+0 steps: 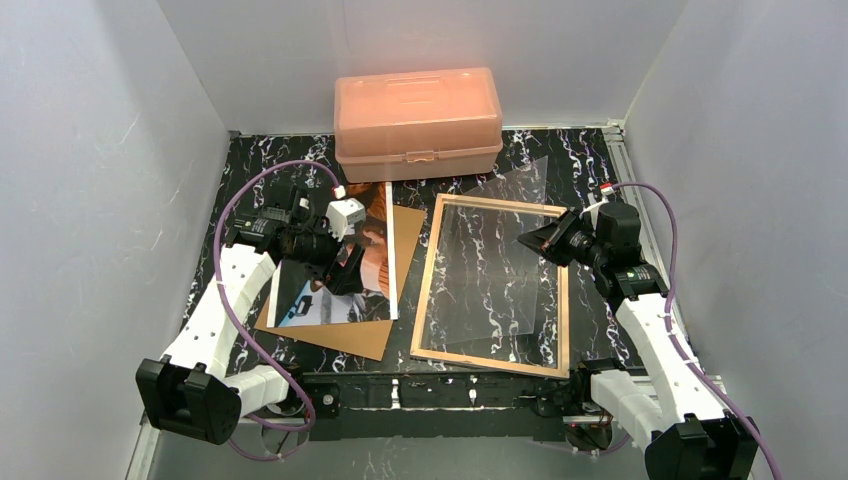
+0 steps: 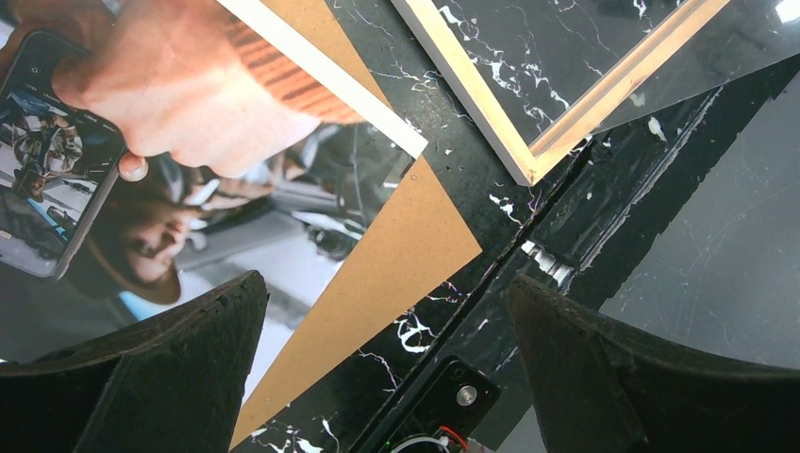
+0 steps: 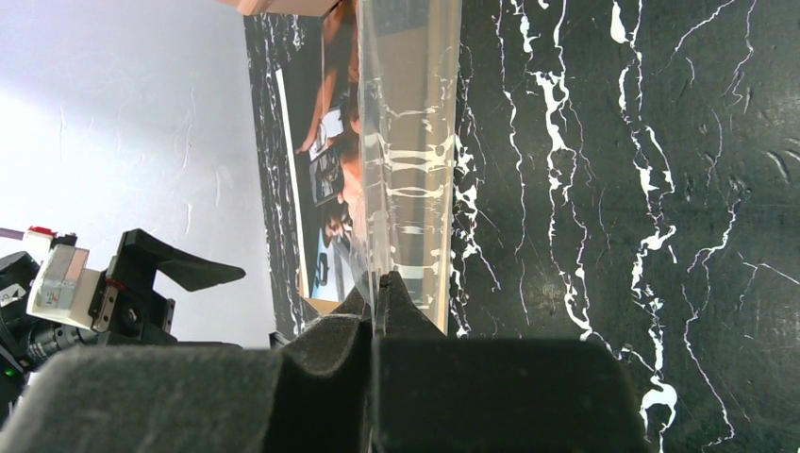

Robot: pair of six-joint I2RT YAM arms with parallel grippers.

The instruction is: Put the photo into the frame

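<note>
A: Where is the photo to be found?

B: The photo (image 1: 372, 262) is laid face up on a brown backing board (image 1: 350, 338), at the left of the tabletop (image 3: 613, 189). It is just beside the frame (image 1: 428, 270), which is laid with its tan wood back upward.

A: How are the grippers set?

B: The left gripper (image 2: 387, 311) is hung over the photo with its fingers spread wide, and nothing is held. The right gripper (image 3: 377, 311) is closed on the edge of a clear sheet (image 1: 500, 250), which is held tilted over the frame.

A: How is the photo expected to handle?

B: It is judged to be light, thin and floppy. Sagging or curling is to be expected if it is lifted by one side. The printed face could be scuffed or creased by a hard pinch.

A: Where should it be taken hold of?

B: The white border near a corner is preferred, so that the picture is spared. Because the paper is laid flat against the board, an edge would probably have to be slid or tipped up before a finger could be got beneath. The frame's thin rails are judged stiff but easily shoved aside, so the paper should be lowered in flat, not pushed.
</note>
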